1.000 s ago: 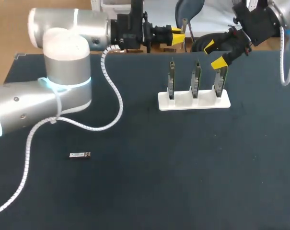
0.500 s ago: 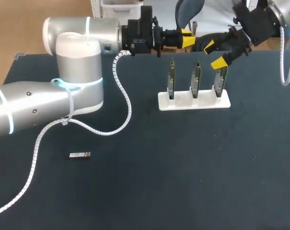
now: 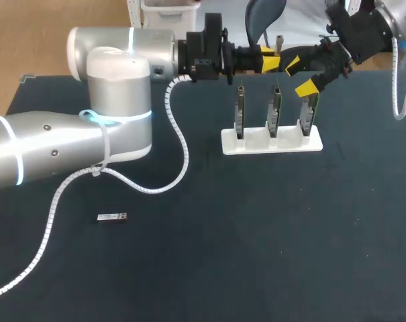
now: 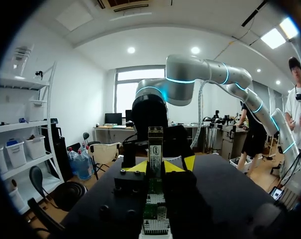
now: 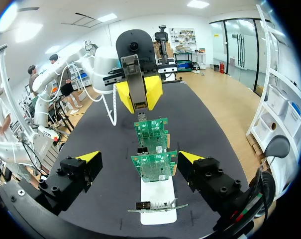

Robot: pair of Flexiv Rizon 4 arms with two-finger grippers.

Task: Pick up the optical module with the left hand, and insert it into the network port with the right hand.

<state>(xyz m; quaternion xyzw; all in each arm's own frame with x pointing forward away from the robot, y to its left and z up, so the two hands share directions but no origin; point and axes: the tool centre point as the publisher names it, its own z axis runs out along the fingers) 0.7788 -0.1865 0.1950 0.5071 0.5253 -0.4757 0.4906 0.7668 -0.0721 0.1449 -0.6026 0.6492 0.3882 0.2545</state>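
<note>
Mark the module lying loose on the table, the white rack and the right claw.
loose module (image 3: pixel 112 217), head view, middle of its metal body.
white rack (image 3: pixel 256 145), head view, bare front of its base.
right claw (image 3: pixel 298 76), head view, midway between yellow tips.

Green boards (image 5: pixel 154 167); white rack (image 3: pixel 256 145); dark blue table (image 3: pixel 256 235); grey module (image 5: pixel 135 84).

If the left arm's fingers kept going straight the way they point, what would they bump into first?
Probably the right fingers, open and facing the left fingers head-on. The circuit cards look lower, but depth is unclear.
</note>
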